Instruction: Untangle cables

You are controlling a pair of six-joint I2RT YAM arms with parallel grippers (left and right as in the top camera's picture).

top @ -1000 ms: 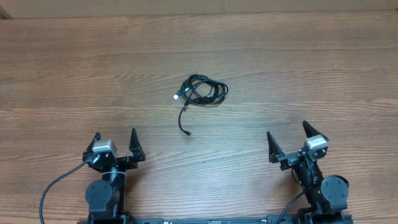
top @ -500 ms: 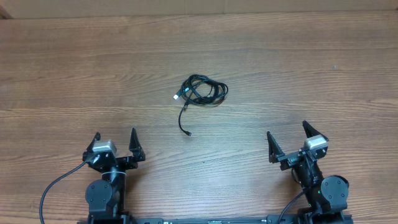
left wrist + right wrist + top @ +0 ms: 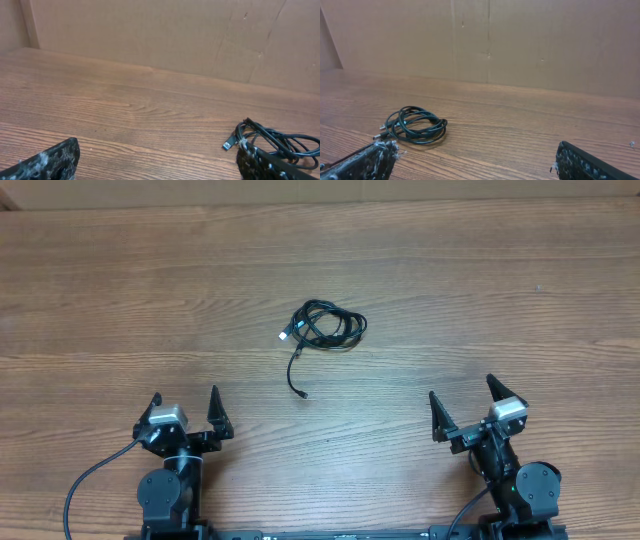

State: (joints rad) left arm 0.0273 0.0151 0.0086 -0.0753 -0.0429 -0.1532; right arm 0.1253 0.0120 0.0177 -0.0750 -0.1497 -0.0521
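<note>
Overhead, the cables (image 3: 325,327) lie coiled mid-frame on the desk (image 3: 500,270), well apart from the wide-open, empty left and right jaws at the bottom. Pinching several strands together could tighten the knot or drag the whole bundle.

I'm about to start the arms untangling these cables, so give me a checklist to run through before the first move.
1. Left tool open and empty: ok, jaws spread wide, nothing between them.
2. Right tool open and empty: ok, likewise.
3. Cable bundle in sight: ok, coiled on the table ahead of both tools, seen in all three views.
4. Bundle clear of tools: ok, neither touches it.
5. Free ends to grab: ok, a trailing strand runs toward the arms; a silver-tipped plug sticks out on the left.
6. How the strands interlock: cannot tell, too small.
</note>
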